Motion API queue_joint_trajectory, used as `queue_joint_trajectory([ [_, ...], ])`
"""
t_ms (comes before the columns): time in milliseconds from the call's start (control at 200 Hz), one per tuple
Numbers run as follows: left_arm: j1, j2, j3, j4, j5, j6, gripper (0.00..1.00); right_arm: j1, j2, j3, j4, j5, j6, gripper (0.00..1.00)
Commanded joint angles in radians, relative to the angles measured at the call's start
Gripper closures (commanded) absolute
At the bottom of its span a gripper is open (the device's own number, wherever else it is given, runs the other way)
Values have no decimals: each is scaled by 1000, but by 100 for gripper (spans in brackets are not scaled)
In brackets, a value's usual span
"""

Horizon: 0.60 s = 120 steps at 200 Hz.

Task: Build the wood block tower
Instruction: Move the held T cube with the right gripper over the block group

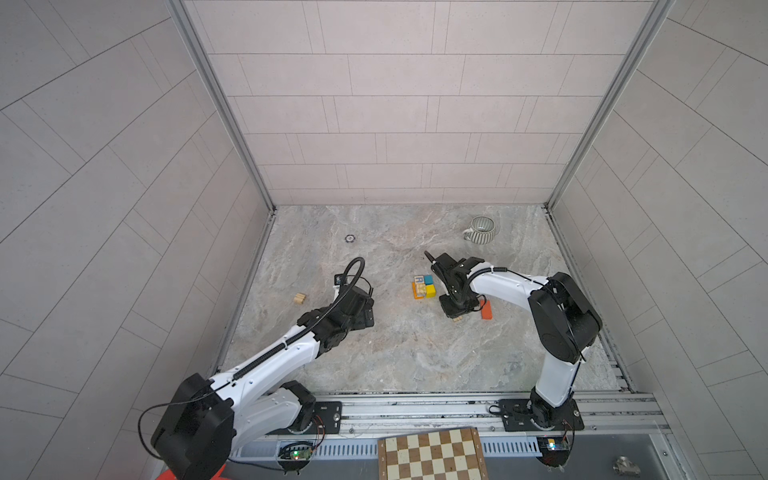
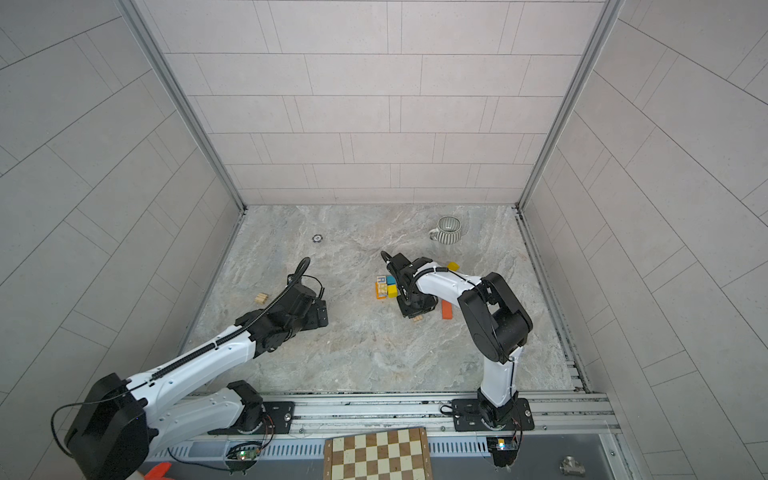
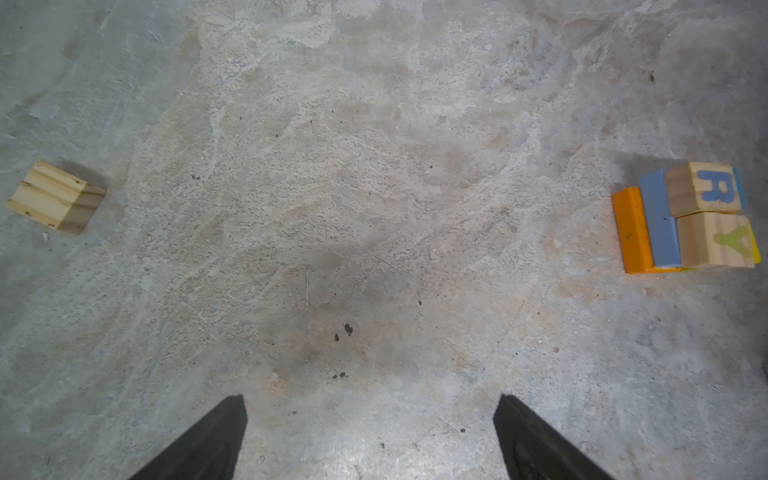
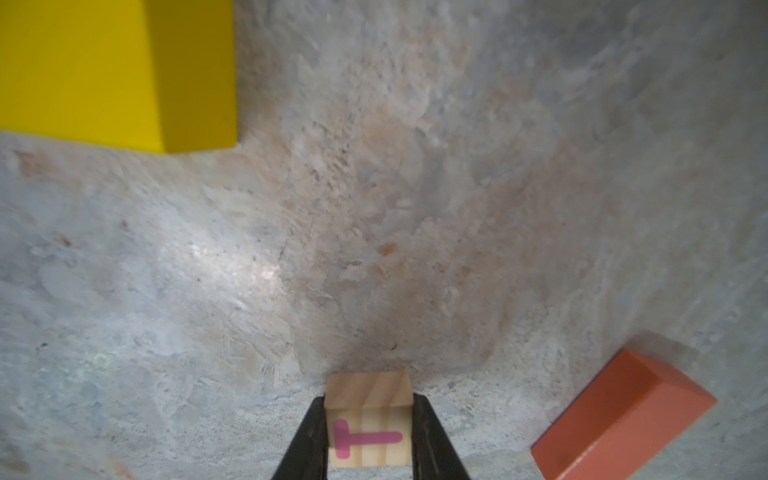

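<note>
Right gripper (image 4: 369,401) clamps natural wood cube with a pink T (image 4: 368,436) | we see orange-blue-yellow lettered block tower (image 1: 424,286) just leftward in a top view, right arm nearer | left gripper (image 3: 372,397) wide open, empty

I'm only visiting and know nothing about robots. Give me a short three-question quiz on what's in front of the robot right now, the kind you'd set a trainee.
1. Pick one: which letter is printed on the wooden cube between the fingers of the right tool? A) R B) T C) Y
2. True or false: the left tool is holding a block.
3. How many lettered cubes show in the stack in the left wrist view?
Key: 1 B. 2 False; it stands open with nothing between its fingers. 3 Two.
</note>
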Motion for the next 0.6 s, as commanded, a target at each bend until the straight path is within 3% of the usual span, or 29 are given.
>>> queue_joint_trajectory([
  [0,-4,-14,4,-3,-4,-5,0,7,-20,11,-33,23,7,74],
  [285,-5,-14,23,8,-31,-2,0,1,-57,98,-96,14,5,74],
  [595,-4,30,71,48,-58,15,0,-38,1,268,-133,-53,38,74],
])
